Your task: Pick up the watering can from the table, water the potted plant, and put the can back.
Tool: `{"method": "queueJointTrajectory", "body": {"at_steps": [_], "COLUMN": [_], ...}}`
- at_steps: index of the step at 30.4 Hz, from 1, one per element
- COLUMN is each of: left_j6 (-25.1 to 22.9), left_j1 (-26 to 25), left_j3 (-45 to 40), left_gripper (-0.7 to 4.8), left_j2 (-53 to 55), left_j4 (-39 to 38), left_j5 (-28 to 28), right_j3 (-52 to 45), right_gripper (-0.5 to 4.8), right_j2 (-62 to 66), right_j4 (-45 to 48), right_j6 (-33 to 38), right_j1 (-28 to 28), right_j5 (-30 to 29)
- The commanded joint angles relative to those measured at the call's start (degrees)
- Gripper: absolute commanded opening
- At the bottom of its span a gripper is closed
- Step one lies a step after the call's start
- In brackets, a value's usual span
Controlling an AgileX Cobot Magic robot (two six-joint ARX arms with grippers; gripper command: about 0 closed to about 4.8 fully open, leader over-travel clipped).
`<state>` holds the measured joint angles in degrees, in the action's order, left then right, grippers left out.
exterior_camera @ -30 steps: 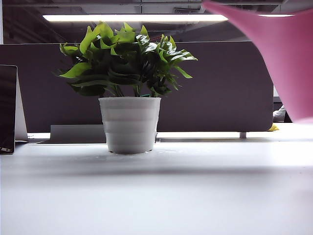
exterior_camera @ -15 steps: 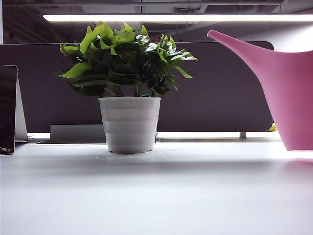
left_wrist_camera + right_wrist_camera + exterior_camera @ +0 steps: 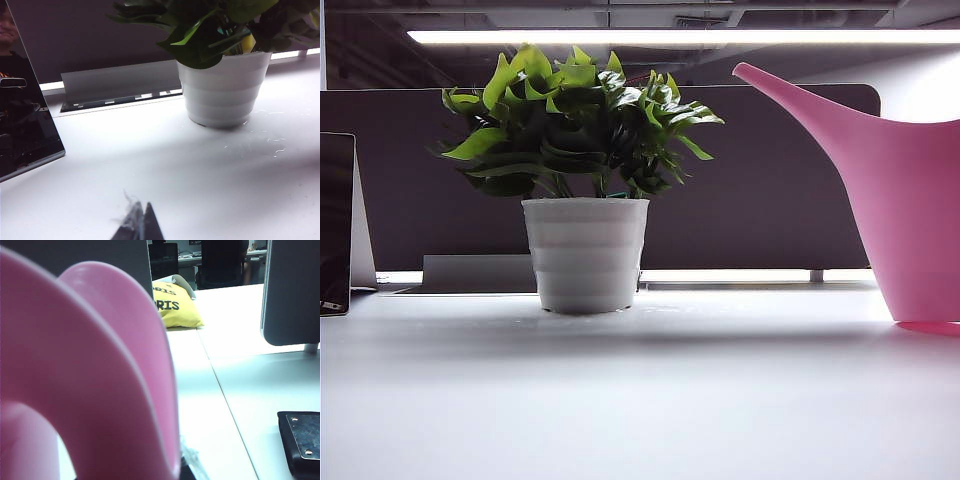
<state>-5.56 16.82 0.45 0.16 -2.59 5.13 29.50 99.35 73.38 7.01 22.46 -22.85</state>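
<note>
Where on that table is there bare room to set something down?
Bare table lies in front of the potted plant, and between it and the watering can. The dark panel crowds the left edge.

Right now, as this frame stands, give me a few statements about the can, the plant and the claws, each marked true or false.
1. The watering can has its spout pointing toward the potted plant. True.
2. The potted plant lies tipped on its side. False: it stands upright on the table.
3. The left claw grips the watering can. False: it is shut and empty, low over the table near the pot.
4. The watering can fills much of the right wrist view. True; the right claw itself does not show there.
</note>
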Motion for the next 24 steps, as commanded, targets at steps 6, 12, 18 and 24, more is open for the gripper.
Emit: {"method": "queueJointTrajectory", "body": {"at_steps": [6, 12, 18, 24], "left_j6": [0.0, 0.0, 0.0, 0.0], "left_j1": [-0.11, -0.11, -0.11, -0.11], "left_j3": [0.04, 0.04, 0.04, 0.04], "left_gripper": [-0.05, -0.05, -0.05, -0.05], "left_j2": [0.07, 0.07, 0.07, 0.07], "left_j4": [0.33, 0.33, 0.33, 0.33], "left_j5": [-0.17, -0.17, -0.17, -0.17], "right_j3": [0.28, 0.28, -1.36, -8.83], "right_gripper": [1.9, 2.34, 2.34, 2.35], "right_j2": [-0.26, -0.26, -0.68, -5.73], "right_j4": [2.34, 1.9, 1.7, 1.88], "right_j6": [0.92, 1.09, 2.71, 3.28], "right_j1": [-0.07, -0.07, -0.04, 0.02], "right_j5": [-1.88, -2.97, -2.89, 0.94]}}
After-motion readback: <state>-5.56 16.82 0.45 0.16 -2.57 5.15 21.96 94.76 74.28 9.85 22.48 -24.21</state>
